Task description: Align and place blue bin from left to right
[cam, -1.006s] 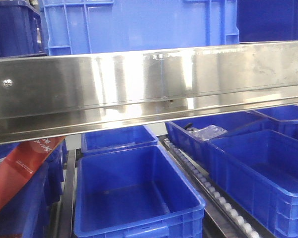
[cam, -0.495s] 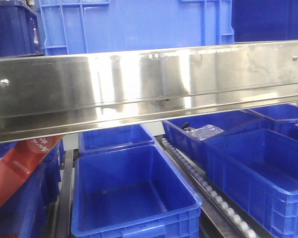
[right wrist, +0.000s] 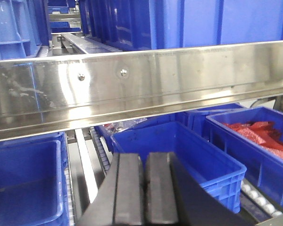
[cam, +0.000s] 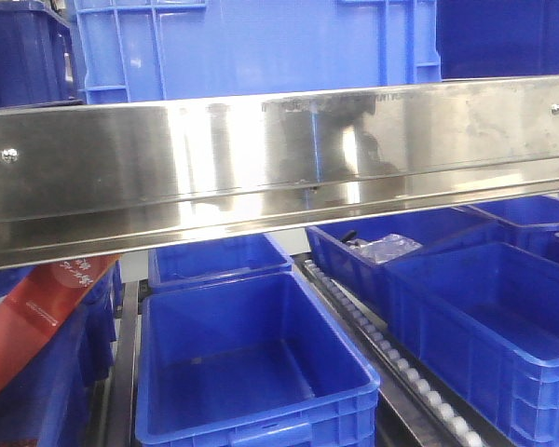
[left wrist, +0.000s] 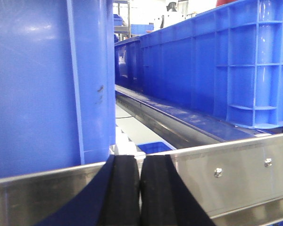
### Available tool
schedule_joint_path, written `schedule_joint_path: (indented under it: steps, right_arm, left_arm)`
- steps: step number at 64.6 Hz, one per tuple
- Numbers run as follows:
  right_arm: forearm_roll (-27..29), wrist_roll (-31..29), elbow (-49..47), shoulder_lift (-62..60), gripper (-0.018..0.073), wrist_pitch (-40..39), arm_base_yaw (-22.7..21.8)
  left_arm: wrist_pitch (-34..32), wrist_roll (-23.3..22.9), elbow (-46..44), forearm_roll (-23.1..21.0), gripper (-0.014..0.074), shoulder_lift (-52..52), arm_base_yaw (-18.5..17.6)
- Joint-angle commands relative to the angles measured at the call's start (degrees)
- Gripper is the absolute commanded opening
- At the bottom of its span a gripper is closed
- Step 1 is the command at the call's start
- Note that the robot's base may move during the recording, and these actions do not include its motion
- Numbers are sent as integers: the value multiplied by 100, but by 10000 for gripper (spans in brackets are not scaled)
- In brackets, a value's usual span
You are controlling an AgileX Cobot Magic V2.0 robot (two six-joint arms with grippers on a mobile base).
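Observation:
A light blue bin [cam: 261, 42] stands on the upper shelf behind the steel rail [cam: 279, 158], between darker blue bins at the left [cam: 23, 51] and right [cam: 503, 37]. Neither arm shows in the front view. My left gripper [left wrist: 140, 160] is shut and empty, level with the rail's top edge. A tall blue bin wall [left wrist: 42, 80] rises just behind and left of it, and a ribbed blue bin [left wrist: 217, 61] stands to the right. My right gripper [right wrist: 144, 157] is shut and empty, below the rail [right wrist: 141, 80], above the lower bins.
Under the rail, open blue bins [cam: 252, 363] [cam: 494, 326] sit on lanes split by a roller track [cam: 382, 345]. One bin holds clear bags [cam: 387, 247]. A red pack [cam: 37, 317] leans at the lower left. Another bin holds red items [right wrist: 259, 134].
The light blue bin sits in nearly the same place in the view as a second ago. A dark reflection has appeared on the rail right of centre.

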Motion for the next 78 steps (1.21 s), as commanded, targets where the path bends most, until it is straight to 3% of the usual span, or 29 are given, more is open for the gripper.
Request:
schedule_joint_path:
  steps: [1, 15, 30, 78]
  right_arm:
    - [-140, -32, 3, -44, -88, -220, -33]
    - [-437, 405, 3, -44, -88, -234, -33]
    - [-437, 403, 3, -44, -88, -629, -33]
    - [-437, 403, 3, -44, -88, -629, -33]
  left_arm:
    - [-100, 0, -12, -40, 4, -31, 11]
    - [-100, 0, -12, -40, 4, -31, 11]
    - [-100, 0, -12, -40, 4, -31, 11]
    - [-100, 0, -12, -40, 4, -31, 11]
